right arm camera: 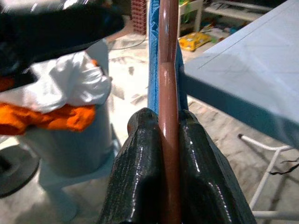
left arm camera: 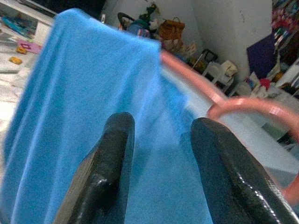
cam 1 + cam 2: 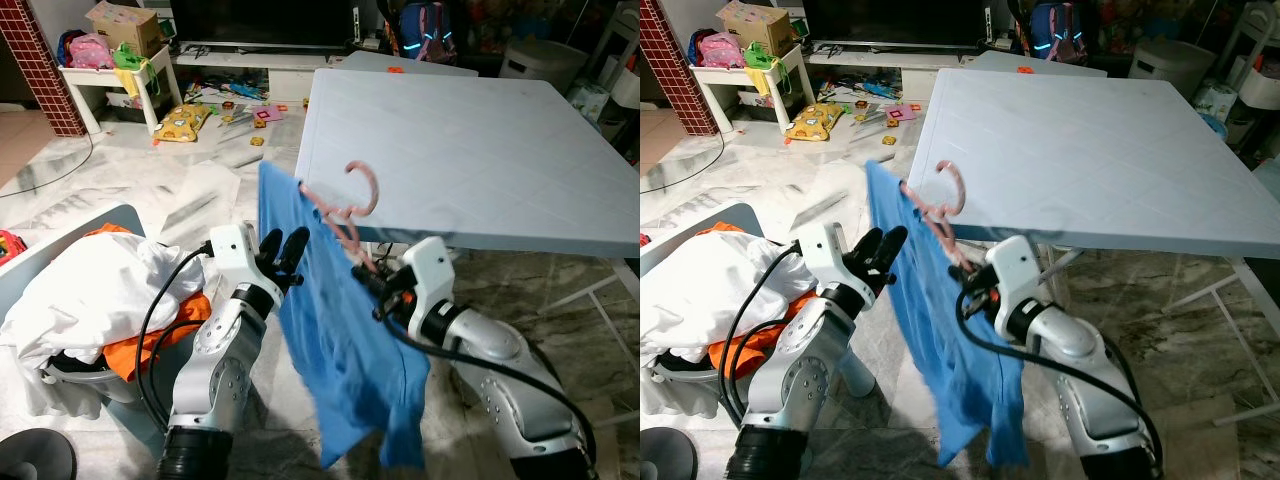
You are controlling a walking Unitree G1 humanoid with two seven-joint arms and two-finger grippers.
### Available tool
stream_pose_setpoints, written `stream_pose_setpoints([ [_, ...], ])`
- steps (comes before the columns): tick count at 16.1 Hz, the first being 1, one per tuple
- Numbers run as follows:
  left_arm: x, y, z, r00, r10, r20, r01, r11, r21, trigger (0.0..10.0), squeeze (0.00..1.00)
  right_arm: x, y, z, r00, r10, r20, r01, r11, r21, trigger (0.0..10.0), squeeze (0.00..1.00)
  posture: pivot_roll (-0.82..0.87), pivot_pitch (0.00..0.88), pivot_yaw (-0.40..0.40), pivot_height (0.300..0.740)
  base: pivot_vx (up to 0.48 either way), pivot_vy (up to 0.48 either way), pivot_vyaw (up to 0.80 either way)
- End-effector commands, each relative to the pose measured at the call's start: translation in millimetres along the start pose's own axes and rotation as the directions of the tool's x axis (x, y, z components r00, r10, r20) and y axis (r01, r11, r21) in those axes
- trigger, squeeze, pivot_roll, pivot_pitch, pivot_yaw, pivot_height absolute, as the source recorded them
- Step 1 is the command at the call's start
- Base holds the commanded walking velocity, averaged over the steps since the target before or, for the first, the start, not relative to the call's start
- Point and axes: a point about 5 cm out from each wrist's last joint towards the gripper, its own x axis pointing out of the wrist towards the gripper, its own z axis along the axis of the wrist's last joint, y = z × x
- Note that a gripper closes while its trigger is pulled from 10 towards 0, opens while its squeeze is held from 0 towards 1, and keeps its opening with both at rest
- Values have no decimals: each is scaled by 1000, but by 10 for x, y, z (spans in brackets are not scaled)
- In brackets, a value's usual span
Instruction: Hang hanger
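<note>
The right gripper (image 1: 169, 140) is clamped on a pink hanger (image 3: 352, 212) carrying a blue shirt (image 3: 345, 350). The left gripper (image 3: 283, 252), fingers spread, is beside the shirt.

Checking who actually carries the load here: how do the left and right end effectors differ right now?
The right end effector is shut on the pink plastic hanger, carrying the blue cloth shirt; the left end effector is open, holding nothing. The right sits beside the shirt under the pale blue table's edge; the left sits on the shirt's other side, nearer the grey laundry basket. Both have two black fingers.
</note>
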Motion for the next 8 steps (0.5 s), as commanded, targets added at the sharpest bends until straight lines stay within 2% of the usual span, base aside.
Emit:
stream_pose_setpoints([
  [1,23,-105,-90,1000,-19,-20,18,998,-56,10000,1000,-7,58,115,998,40,46,-39,999,-18,10000,0,-138,0,-34,740,0,0,0],
  [4,48,-114,-106,999,-18,-32,16,998,-58,10000,1000,-17,124,98,995,95,36,-94,995,-38,10000,0,-138,0,-35,740,0,0,0],
  [8,58,-23,-120,998,32,-47,-34,998,-48,10000,1000,-72,157,161,985,167,43,-166,985,-40,10000,0,-140,0,-32,740,0,0,0],
])
